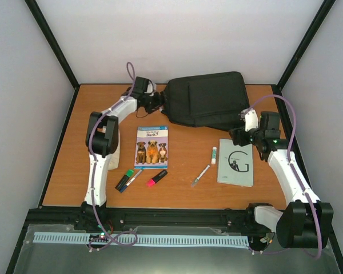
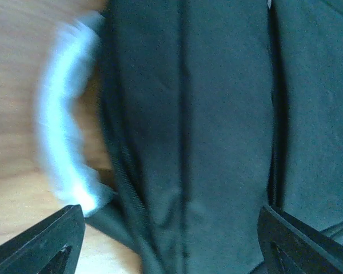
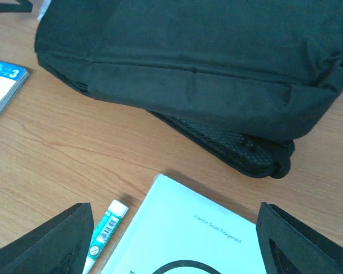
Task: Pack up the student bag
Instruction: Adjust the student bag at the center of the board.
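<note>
Black student bag point(image 1: 208, 100), grey handle point(image 2: 63, 114) blurred, lies below wide left fingers point(image 2: 43, 245); right fingers point(image 3: 46, 242) wide.

white arms point(image 1: 97, 174), black joints point(image 1: 103, 136); purple cables point(image 1: 295, 123) (one green light point(image 1: 274, 141))

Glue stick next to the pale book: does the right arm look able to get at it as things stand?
Probably yes. The glue stick lies uncovered on the bare table just left of the pale book, and the right gripper hangs open behind and to the right of that spot, with nothing between them.
</note>
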Robot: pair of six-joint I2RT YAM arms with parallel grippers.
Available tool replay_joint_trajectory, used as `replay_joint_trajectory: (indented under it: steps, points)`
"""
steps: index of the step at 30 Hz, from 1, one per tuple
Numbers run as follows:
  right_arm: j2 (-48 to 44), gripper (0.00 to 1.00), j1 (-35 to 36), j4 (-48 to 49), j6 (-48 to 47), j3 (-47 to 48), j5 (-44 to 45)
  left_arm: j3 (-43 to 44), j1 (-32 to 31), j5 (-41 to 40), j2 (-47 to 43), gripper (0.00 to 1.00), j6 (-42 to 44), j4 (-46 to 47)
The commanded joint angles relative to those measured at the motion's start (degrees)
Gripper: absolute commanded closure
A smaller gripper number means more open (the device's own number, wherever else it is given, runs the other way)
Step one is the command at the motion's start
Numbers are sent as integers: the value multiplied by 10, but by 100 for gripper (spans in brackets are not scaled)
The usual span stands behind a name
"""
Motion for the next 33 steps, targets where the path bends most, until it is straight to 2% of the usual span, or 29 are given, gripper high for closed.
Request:
replay_joint_trajectory:
  steps: [1, 8, 11, 16, 21, 24, 28, 33]
  points:
    - [2, 20, -5, 10, 15, 8, 45, 7, -38, -29, -2, 15, -39, -11]
    - [-24, 18, -10, 20, 11, -25, 74, -88, -71, -33, -37, 21, -84, 55]
    - [-22, 18, -12, 16, 5, -26, 57, -103, -89, -9, -37, 32, -95, 82]
    - [-22, 18, -13, 13, 1, -26, 52, -127, -138, 2, -58, 43, -97, 109]
    - [-25, 18, -17, 14, 16, -25, 93, -160, -202, -33, -98, 48, -98, 98]
    - [-23, 18, -32, 15, 24, -24, 102, -179, -237, -35, -124, 46, -101, 87]
    - [-19, 18, -46, 12, 27, -18, 102, -208, -252, -35, -178, 36, -73, 42]
    - [-6, 19, -47, -7, -16, -4, 45, -265, -252, -104, -283, 28, -1, -30]
